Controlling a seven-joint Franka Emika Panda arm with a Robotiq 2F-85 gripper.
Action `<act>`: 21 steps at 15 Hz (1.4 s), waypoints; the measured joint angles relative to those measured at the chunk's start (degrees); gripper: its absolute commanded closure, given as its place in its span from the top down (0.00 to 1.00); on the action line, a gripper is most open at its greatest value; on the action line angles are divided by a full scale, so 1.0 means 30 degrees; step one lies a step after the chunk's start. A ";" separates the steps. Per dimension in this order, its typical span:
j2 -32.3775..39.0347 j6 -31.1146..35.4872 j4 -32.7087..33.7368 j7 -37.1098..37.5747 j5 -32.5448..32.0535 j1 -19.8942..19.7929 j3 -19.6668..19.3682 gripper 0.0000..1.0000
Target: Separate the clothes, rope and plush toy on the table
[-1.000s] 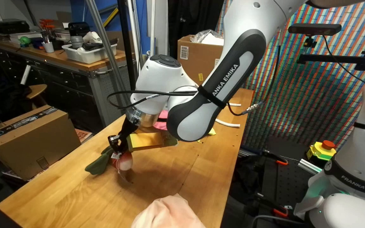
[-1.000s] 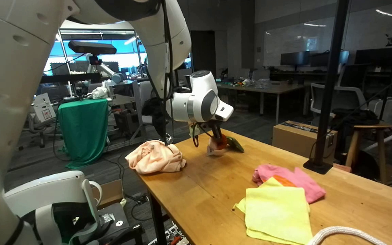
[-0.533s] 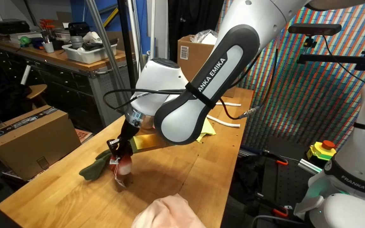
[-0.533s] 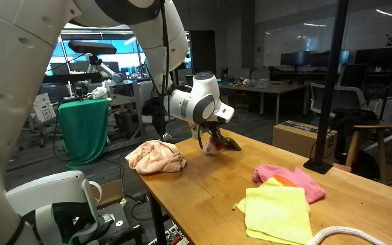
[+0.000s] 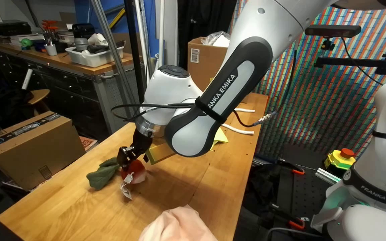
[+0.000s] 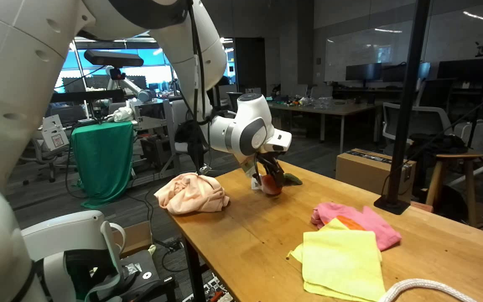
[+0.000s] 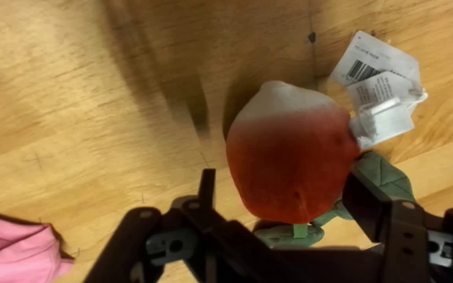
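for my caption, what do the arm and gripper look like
The arm is white and rounded, with a black-edged grey panel, FRANKA EMIKA lettering, a black strap and a black cable. A silver ring joins it to the black, jointed gripper.

In an exterior view: round red-white plush toy (image 6: 270, 188), centre; crumpled peach cloth (image 6: 191, 194), centre-left; yellow cloth (image 6: 342, 264), pink cloth (image 6: 376, 228), white rope (image 6: 422, 283), lower right.

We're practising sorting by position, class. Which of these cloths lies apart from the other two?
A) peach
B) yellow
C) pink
A: in an exterior view, a wide gap separates the peach cloth from the yellow cloth and the pink cloth, whose edges meet in that view.
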 measured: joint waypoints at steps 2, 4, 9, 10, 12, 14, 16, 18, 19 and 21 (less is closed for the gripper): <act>0.0001 -0.0102 -0.0074 -0.0031 -0.0215 0.0944 -0.1168 1.00; 0.0000 -0.0153 -0.0179 0.0095 -0.0739 0.2390 -0.3049 1.00; -0.0002 -0.0592 -0.0465 0.1227 -0.2331 0.5479 -0.7043 1.00; -0.0003 -0.0645 -0.0541 0.1455 -0.2543 0.5870 -0.7478 1.00; -0.0003 -0.0701 -0.0688 0.1738 -0.2769 0.6470 -0.8025 1.00; -0.0006 -0.0721 -0.0734 0.1800 -0.2789 0.6761 -0.8111 1.00; -0.0048 -0.0630 -0.0731 0.1816 -0.2901 0.7111 -0.8174 1.00; -0.0165 -0.0443 -0.0706 0.1955 -0.3179 0.7766 -0.8488 1.00; -0.0253 -0.0322 -0.0684 0.2064 -0.3271 0.8158 -0.8696 1.00; -0.0523 -0.0031 -0.0649 0.2290 -0.3439 0.9007 -0.9244 1.00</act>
